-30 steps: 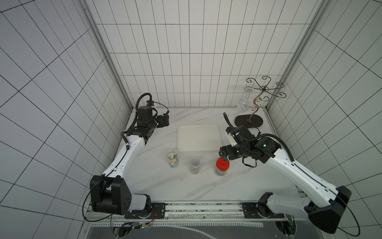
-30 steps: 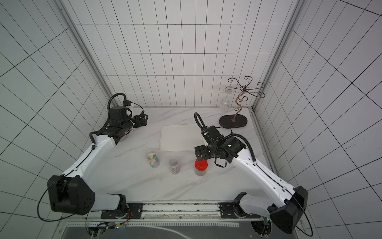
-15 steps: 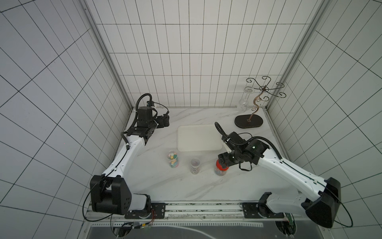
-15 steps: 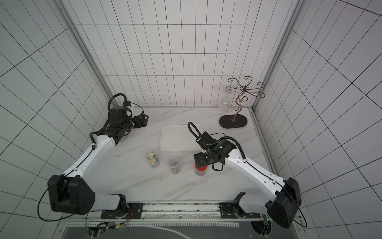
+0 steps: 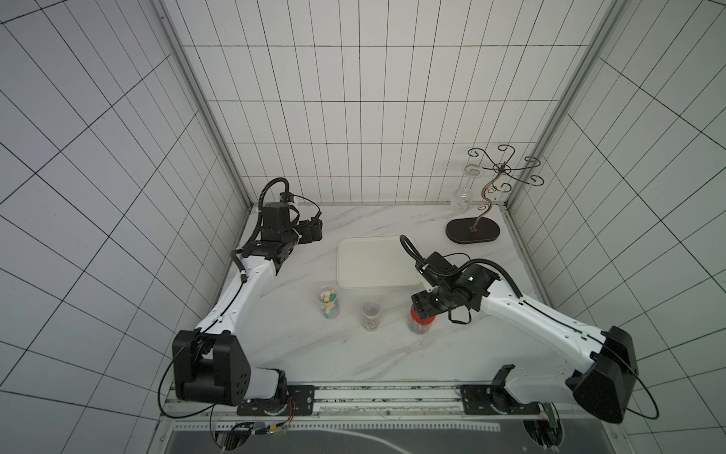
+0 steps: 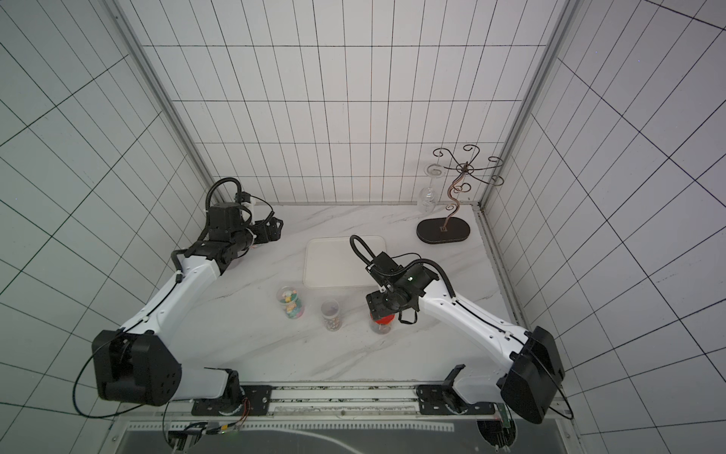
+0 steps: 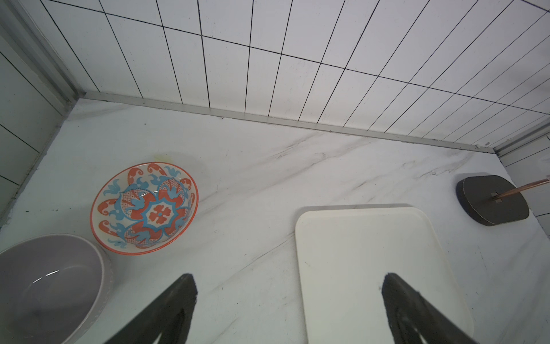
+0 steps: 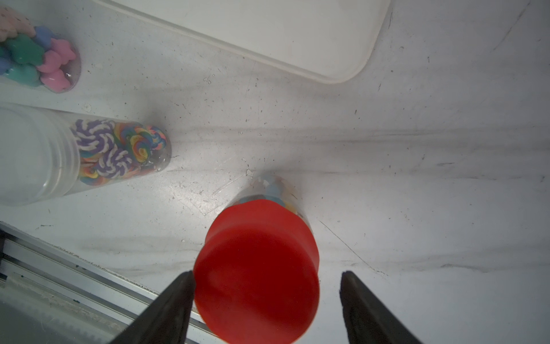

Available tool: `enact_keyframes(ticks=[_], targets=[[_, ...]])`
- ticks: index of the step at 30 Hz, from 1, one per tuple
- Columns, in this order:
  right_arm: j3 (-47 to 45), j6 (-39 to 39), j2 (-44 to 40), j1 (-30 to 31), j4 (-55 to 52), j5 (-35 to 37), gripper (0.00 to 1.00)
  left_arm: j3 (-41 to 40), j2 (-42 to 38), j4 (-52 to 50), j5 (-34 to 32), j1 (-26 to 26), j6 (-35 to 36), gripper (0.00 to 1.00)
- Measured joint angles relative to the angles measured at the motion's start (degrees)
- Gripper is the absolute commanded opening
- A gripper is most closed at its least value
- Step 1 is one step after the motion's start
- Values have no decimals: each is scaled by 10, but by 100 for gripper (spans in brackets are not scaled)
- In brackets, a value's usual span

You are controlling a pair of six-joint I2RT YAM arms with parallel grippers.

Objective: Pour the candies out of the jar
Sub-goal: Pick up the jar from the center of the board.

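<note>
A clear jar with a red lid [image 8: 257, 268] stands upright near the table's front, seen in both top views [image 5: 420, 321] [image 6: 382, 321]. Pastel candies [image 8: 272, 187] show through its wall under the lid. My right gripper [image 8: 267, 275] hangs over it [image 5: 422, 308], open, with the lid between its jaws. One finger [image 8: 178, 297] touches the lid's side; the other stands apart from it. My left gripper [image 7: 288, 277] is open and holds nothing, at the back left [image 5: 314, 230] above the table.
Two more clear jars stand left of the red-lidded one: swirl discs [image 5: 370, 314] [image 8: 119, 149] and pastel lumps [image 5: 329, 302] [image 8: 38, 59]. A white tray [image 5: 373, 263] lies behind them. A patterned bowl [image 7: 145, 208] and a grey bowl [image 7: 44, 283] sit back left, a glass rack [image 5: 472, 231] back right.
My right gripper has come down and forward over the red lid, and its jaws have narrowed around it. The left arm has not moved.
</note>
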Motion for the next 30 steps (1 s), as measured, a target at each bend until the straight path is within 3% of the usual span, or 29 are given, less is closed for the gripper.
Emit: enact_keyframes(ticks=[15,30], targets=[[0,0,16,20,-1,11,77,0,1,0,1,0,-2,97],[-3,-2,19,20,-3,22,51,-3,1,-2,10,0,-2,97]])
